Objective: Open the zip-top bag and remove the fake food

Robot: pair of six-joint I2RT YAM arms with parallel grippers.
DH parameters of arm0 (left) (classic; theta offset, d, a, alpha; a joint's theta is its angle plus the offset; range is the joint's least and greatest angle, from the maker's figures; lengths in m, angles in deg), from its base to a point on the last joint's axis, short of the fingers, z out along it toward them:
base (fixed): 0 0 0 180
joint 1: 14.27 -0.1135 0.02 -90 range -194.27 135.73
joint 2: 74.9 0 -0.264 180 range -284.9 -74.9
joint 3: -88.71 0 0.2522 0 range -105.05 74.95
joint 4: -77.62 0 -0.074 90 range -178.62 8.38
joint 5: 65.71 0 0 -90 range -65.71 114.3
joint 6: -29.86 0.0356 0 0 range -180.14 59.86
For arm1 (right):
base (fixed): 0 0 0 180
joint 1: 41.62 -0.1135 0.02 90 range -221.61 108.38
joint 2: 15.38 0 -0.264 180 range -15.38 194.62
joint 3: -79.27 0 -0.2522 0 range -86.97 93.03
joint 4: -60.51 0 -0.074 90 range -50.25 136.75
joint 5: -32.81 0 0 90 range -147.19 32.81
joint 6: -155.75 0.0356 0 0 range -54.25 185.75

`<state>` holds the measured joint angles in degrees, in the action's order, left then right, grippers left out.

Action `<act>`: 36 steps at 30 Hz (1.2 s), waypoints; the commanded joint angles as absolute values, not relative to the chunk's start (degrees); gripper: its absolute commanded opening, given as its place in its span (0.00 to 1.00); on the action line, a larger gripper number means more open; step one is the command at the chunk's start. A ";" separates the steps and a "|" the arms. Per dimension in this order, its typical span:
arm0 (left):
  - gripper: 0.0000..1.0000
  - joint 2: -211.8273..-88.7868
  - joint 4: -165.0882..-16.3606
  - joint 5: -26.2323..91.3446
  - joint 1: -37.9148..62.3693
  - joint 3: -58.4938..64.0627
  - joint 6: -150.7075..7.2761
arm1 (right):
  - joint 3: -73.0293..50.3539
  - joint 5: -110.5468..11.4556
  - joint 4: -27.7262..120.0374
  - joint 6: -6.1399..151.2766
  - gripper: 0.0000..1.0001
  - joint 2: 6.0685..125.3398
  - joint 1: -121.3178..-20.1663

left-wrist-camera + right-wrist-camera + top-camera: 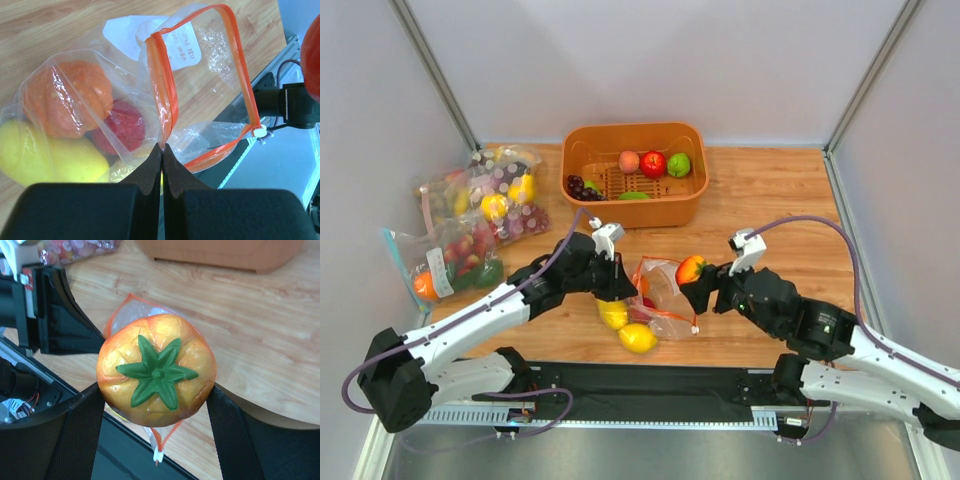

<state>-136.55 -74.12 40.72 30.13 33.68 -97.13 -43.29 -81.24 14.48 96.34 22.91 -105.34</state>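
Note:
The zip-top bag (660, 290) lies on the wood between my arms, its orange-red zip strip (167, 95) gaping open. My left gripper (162, 148) is shut on the bag's plastic edge right beside the strip. Through the plastic I see an orange pepper (67, 97), a red piece (124, 125) and yellow lemon-like fruits (50, 157). Two yellow pieces (625, 328) show at the bag's near end. My right gripper (156, 407) is shut on a red-yellow fruit (157, 370) with a green leaf star, held above the bag's mouth (125, 315).
An orange basket (692, 190) at the back holds a peach, a red apple, a green fruit and grapes. Other filled bags (495, 195) and a blue-zipped bag (445, 265) lie at the left. The black base rail (670, 385) runs along the near edge.

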 commanded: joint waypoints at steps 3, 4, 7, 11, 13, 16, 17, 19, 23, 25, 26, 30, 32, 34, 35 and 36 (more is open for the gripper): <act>0.00 -133.61 -73.77 42.14 30.02 34.35 -96.96 | -34.51 -81.37 17.91 89.93 0.38 32.76 -102.28; 0.00 -133.00 -73.77 42.22 29.94 34.70 -96.88 | -33.46 -79.88 18.88 88.71 0.38 34.01 -100.87; 0.00 -131.86 -73.68 42.57 30.02 35.75 -96.87 | -29.68 -73.29 22.75 87.03 0.37 39.01 -93.75; 0.00 -130.63 -74.21 43.89 30.02 37.07 -97.40 | -21.78 -65.81 25.13 82.82 0.37 47.36 -84.09; 0.00 -129.75 -74.21 44.07 29.94 37.42 -97.49 | -15.54 -64.13 24.87 80.97 0.37 53.33 -82.32; 0.00 -129.04 -73.86 44.42 29.94 37.51 -97.49 | -7.89 -62.29 24.78 78.50 0.38 61.42 -78.98; 0.00 -128.87 -73.42 44.42 29.94 37.51 -97.40 | -6.30 -61.24 24.60 78.32 0.38 65.36 -77.14; 0.00 -128.25 -73.33 44.25 29.94 37.51 -97.49 | -1.38 -60.70 24.34 77.97 0.38 69.33 -75.55; 0.00 -127.20 -73.15 44.16 29.94 38.04 -97.67 | 5.39 -58.60 23.46 77.71 0.51 79.08 -72.65; 0.00 -126.58 -72.80 44.07 29.94 38.21 -97.58 | 10.37 -58.07 22.15 77.44 0.63 82.25 -71.94; 0.00 -126.32 -72.37 43.81 29.94 38.13 -97.49 | 11.98 -58.07 20.49 77.27 0.76 85.14 -71.50; 0.00 -124.74 -71.22 43.63 29.94 38.13 -97.14 | 21.81 -58.07 14.87 76.30 0.99 91.75 -70.53; 0.00 -124.12 -70.78 43.37 29.94 38.21 -97.05 | 22.97 -58.07 13.80 75.78 1.00 92.28 -70.44; 0.00 -123.16 -70.52 43.02 29.94 38.39 -97.05 | 22.63 -58.07 13.44 75.69 1.00 91.94 -70.44; 0.00 -122.89 -70.25 42.75 30.02 38.48 -97.05 | 20.97 -58.15 13.70 75.51 1.00 90.72 -70.44; 0.00 -122.37 -70.08 42.58 29.94 38.48 -96.96 | 19.74 -58.15 14.05 75.51 1.00 90.01 -70.44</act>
<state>-123.96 -71.23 43.06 30.11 37.96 -97.13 19.35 -59.01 15.51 77.22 92.87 -70.52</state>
